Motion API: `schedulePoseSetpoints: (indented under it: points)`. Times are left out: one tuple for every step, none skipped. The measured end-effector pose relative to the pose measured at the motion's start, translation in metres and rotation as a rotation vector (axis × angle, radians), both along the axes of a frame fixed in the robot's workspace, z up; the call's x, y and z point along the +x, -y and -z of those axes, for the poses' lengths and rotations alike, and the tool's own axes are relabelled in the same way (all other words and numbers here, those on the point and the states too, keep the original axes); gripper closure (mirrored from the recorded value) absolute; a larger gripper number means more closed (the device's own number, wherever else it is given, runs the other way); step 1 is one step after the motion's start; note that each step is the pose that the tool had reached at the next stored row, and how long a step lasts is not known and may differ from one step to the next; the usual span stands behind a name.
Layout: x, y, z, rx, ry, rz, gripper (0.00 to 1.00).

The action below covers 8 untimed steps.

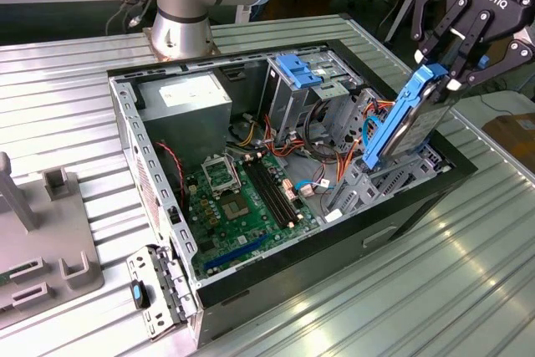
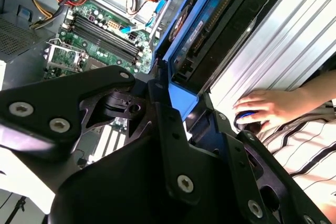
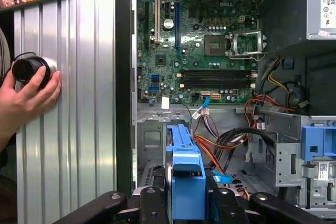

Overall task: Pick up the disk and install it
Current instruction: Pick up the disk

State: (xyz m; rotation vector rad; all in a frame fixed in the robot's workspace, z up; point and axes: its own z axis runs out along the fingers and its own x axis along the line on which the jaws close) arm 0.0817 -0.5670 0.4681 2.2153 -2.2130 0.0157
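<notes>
Exterior view is showing the gripper [image 1: 443, 73] up at the exterior view's right, over the corner of the open computer case [image 1: 125, 123]. Its black fingers are clamping the top end of the disk [image 1: 410, 119], so it's closed on that and gripping it. The disk is hanging steeply tilted, almost on edge, with its blue rails facing out and its lower end dipping down into the metal drive cage [image 1: 355, 173] area. Can't tell if it's actually touching the cage.

The case is lying on its side on the ribbed metal table [image 1: 418, 290] with the green motherboard [image 1: 242, 198] facing up. The grey power supply [image 1: 184, 98] is sitting in the far corner. A light-blue ribbed bracket [image 1: 299, 68] is sticking up near the back of the cage, well apart from the disk.

First wrist view is looking down the disk's blue end [image 3: 186, 166] between the fingers, with red, orange and black cables [image 3: 226, 137] bunching just beside it.

A person's hand [image 3: 26, 98] is resting on the table outside the case wall, cupping a small black round object [image 3: 26, 69]. Second wrist view is catching that same hand [image 2: 268, 106] too, plus a striped sleeve [image 2: 310, 145].
</notes>
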Motion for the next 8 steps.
schedulePoseSetpoints:
  points:
    - [0.0000, 0.0000, 0.0012, -0.0002, 0.0004, -0.003, 0.63]
    - [0.0000, 0.0000, 0.0017, -0.0002, 0.0006, -0.004, 0.63]
    - [-0.0003, -0.0001, 0.0027, 0.0000, 0.0013, -0.006, 0.63]
    - [-0.0010, -0.0002, 0.0031, 0.0001, 0.0016, -0.006, 0.63]
    - [-0.0015, -0.0003, 0.0032, -0.0002, 0.0018, -0.007, 0.63]
    - [-0.0016, -0.0011, 0.0039, -0.0002, 0.0018, -0.007, 0.63]
    - [-0.0016, -0.0019, 0.0054, 0.0006, 0.0018, -0.007, 0.63]
    - [-0.0018, -0.0023, 0.0072, 0.0013, 0.0019, -0.007, 0.63]
